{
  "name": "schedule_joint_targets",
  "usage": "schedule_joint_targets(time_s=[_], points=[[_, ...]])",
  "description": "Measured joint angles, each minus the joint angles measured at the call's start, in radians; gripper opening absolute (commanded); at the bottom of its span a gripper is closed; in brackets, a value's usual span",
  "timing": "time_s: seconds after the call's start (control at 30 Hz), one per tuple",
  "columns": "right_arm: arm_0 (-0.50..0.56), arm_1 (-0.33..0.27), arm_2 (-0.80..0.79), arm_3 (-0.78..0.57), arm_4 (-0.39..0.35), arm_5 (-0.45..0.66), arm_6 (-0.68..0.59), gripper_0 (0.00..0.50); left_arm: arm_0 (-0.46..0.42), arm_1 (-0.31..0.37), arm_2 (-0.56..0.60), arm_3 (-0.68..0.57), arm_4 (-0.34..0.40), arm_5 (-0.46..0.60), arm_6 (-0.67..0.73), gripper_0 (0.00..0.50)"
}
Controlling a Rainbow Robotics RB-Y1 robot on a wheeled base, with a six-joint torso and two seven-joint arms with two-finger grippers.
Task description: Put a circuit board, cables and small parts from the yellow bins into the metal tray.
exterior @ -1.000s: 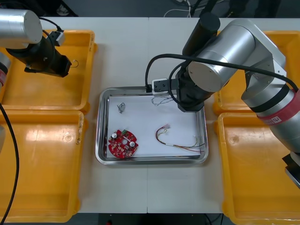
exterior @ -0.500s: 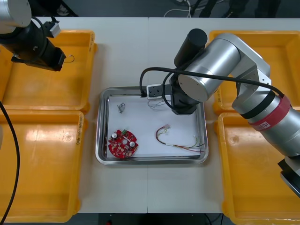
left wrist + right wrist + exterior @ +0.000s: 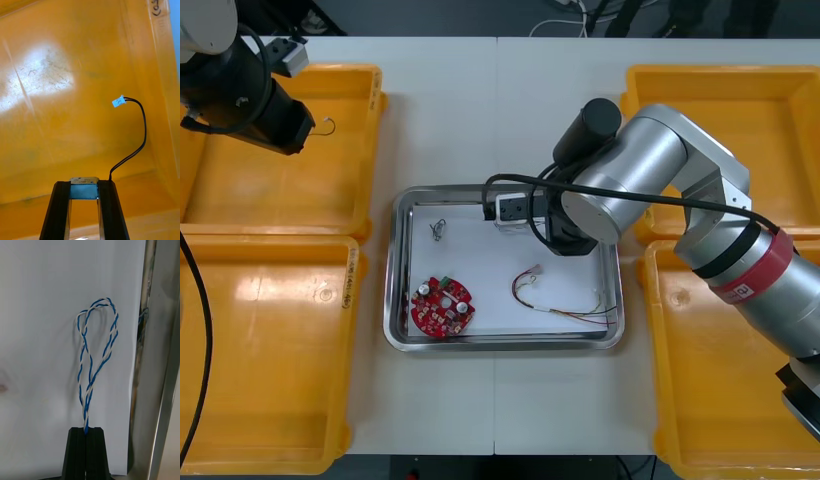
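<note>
Four yellow bins stand on the table (image 3: 480, 110), two by each arm: far left (image 3: 260, 190), near left (image 3: 270, 400), far right (image 3: 780, 120), near right (image 3: 710, 400). Between them lies one metal tray (image 3: 393, 300), white inside. There is one round red circuit board (image 3: 443, 306), one small metal part (image 3: 438, 231) and three cables.

The right pincer (image 3: 86, 432) is closed tight on the end of the blue and white cable (image 3: 92, 352), over the far side of the tray's white floor. The cable runs straight out from the fingertips and ends in a loop. The tray's shiny wall (image 3: 150, 352) runs just beside that loop. On the loop's other side the floor is bare. The red and yellow cable (image 3: 560, 300) lies nearer the robot than this pincer. The board and the metal part lie well off toward the robot's left.

The left pincer (image 3: 84, 185) hangs over the far left bin. Its fingers are held apart by a small grey block (image 3: 84, 191) clamped between them. The black cable (image 3: 137, 142) leaves that block beside one finger, curves out past the tips and ends in a white plug (image 3: 119, 101). The bin floor beyond is bare, and a bin wall rises on the cable's side.
</note>
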Motion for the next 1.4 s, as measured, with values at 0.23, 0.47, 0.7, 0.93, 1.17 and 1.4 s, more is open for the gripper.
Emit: schedule_joint_targets(time_s=[0.23,0.47,0.7,0.93,1.17,1.4], points=[[0.037,0.000,0.000,0.000,0.002,-0.021,0.000,0.014,0.044,0.000,0.000,-0.120,-0.002,0.081,0.000,0.000],[0.045,0.000,0.000,0.000,0.007,-0.021,-0.001,0.474,0.049,-0.005,0.000,-0.191,-0.029,0.108,0.001,0.000],[0.045,0.000,0.000,0.000,0.015,-0.021,-0.003,0.500,0.055,-0.033,0.000,-0.242,-0.036,0.109,0.007,0.000],[0.045,0.000,0.000,-0.007,0.034,-0.009,-0.012,0.500,0.091,-0.067,-0.006,-0.314,-0.036,0.109,0.067,0.000],[0.045,0.000,-0.006,-0.051,0.035,0.095,-0.026,0.500,0.114,-0.086,-0.056,-0.377,-0.036,0.110,0.275,0.000],[0.035,0.000,-0.054,-0.084,0.012,0.232,-0.056,0.500,0.127,-0.098,-0.103,-0.420,-0.035,0.110,0.368,0.000]])
